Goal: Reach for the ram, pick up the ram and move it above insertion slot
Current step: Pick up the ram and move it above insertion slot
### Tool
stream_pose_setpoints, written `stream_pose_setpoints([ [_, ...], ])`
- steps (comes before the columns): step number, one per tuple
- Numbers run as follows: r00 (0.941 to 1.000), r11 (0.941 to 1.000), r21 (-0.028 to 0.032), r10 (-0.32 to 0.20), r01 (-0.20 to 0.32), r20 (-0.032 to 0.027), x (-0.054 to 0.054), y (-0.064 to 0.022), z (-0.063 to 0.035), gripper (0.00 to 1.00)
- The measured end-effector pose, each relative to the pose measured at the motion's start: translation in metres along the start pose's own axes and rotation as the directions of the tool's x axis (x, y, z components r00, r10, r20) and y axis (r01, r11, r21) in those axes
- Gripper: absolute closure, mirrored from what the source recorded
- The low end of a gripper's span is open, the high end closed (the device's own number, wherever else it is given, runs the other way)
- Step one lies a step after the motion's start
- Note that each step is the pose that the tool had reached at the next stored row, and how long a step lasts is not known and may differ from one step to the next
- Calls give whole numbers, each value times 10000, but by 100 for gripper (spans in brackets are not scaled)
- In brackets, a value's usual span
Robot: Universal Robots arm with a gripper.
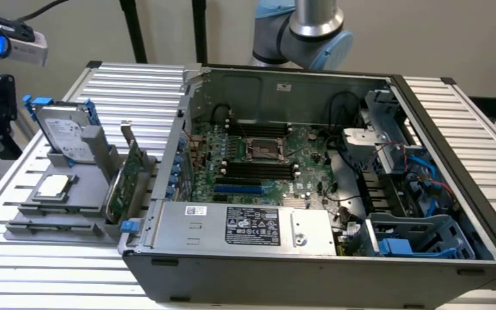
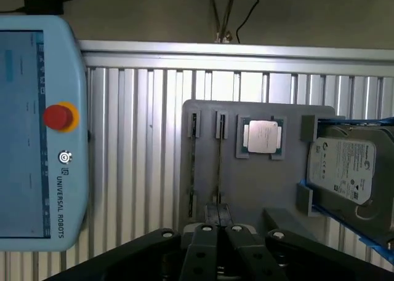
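The ram (image 2: pixel 220 161) shows as a thin dark strip seen edge-on, standing in a slot of the grey holder (image 2: pixel 252 182) next to a CPU chip (image 2: pixel 261 136). My gripper (image 2: pixel 218 216) hangs well above the holder, roughly over the ram's near end and apart from it. Its two dark fingers (image 2: pixel 206 232) are pressed together with nothing between them. In the exterior view the holder (image 1: pixel 33 213) sits at the left beside the open computer case (image 1: pixel 317 194). The black memory slots (image 1: pixel 257 171) lie on the motherboard below the CPU socket. The arm's joint (image 1: pixel 312 29) rises behind the case.
A hard drive (image 1: pixel 65 132) stands at the holder's far end, and a taller green card with a metal bracket (image 1: pixel 117 184) stands by the case wall. A teach pendant (image 2: pixel 37 133) lies on the ribbed table beside the holder. Inside the case are the power supply (image 1: pixel 248 226), cables and a blue drive cage.
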State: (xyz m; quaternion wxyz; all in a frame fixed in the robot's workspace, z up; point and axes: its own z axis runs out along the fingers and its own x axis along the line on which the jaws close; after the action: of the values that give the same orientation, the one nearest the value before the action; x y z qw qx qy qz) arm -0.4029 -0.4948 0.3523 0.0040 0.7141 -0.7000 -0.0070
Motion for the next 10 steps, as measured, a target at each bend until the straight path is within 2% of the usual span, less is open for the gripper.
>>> stream_pose_setpoints([
  [4,10000,10000,-1,-2,2,5,0,1,5,82],
  [6,10000,10000,-3,-4,4,7,1,0,23,70],
  [7,10000,10000,-5,-3,3,7,1,0,41,70],
  [8,10000,10000,-7,-5,5,6,2,0,59,64],
  [10,10000,10000,-7,-12,12,6,7,-1,95,64],
])
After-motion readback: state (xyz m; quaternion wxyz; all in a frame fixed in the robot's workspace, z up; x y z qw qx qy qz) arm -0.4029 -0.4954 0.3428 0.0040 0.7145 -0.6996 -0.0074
